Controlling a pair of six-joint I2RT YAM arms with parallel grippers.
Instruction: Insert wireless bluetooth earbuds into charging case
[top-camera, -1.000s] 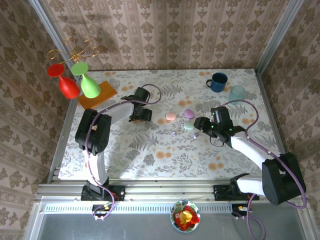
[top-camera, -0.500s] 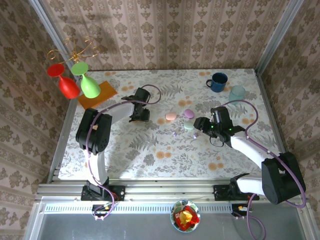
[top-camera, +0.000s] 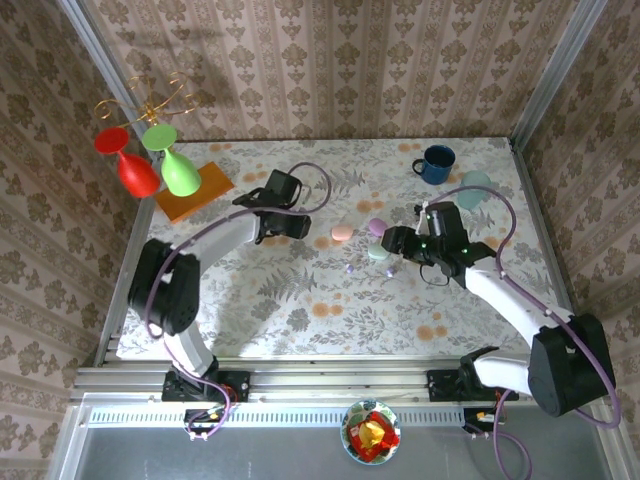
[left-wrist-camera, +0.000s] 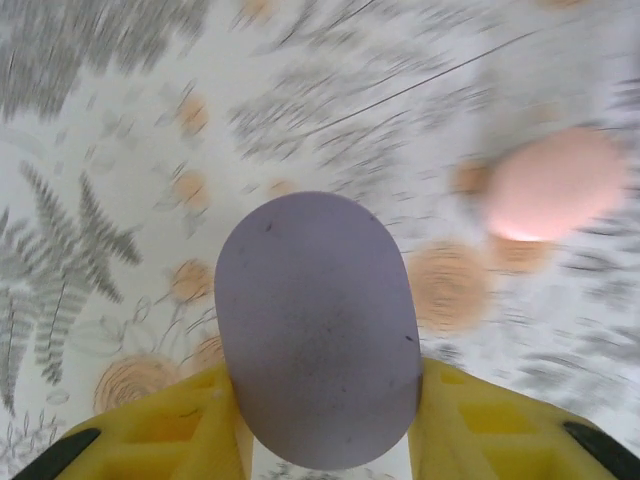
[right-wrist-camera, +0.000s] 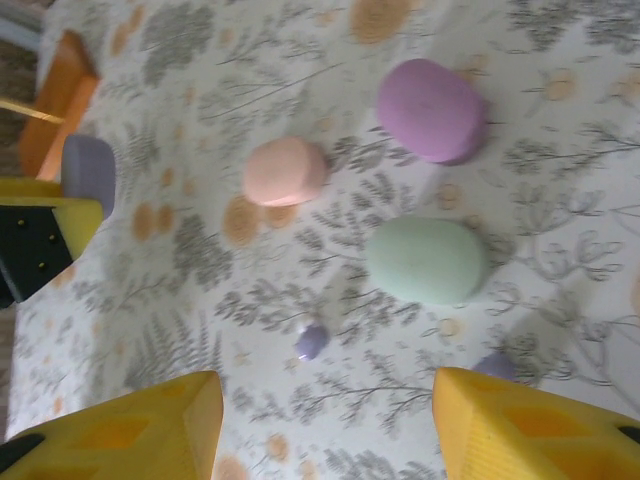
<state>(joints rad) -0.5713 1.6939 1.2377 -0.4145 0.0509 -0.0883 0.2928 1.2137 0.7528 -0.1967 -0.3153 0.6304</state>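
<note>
My left gripper (left-wrist-camera: 320, 405) is shut on a grey-lilac charging case (left-wrist-camera: 318, 330), its yellow fingers (left-wrist-camera: 185, 425) pressing both sides. In the top view this gripper (top-camera: 291, 226) sits left of the pink case (top-camera: 342, 232). My right gripper (right-wrist-camera: 325, 425) is open and hovers over the table (right-wrist-camera: 250, 330). Between and ahead of its fingers lie two lilac earbuds, one (right-wrist-camera: 312, 341) in the middle and one (right-wrist-camera: 497, 365) by the right finger. Beyond them lie a mint case (right-wrist-camera: 426, 260), a pink case (right-wrist-camera: 285, 171) and a purple case (right-wrist-camera: 432, 110), all closed.
A blue mug (top-camera: 435, 165) and a teal cup (top-camera: 474, 185) stand at the back right. An orange block (top-camera: 195, 190) lies at the back left under red and green glasses (top-camera: 160, 172) on a stand. Patterned walls enclose the table.
The left gripper has closed on the grey-lilac case, and its arm has swung outward with the elbow lower. The right gripper has shifted slightly towards the back.
</note>
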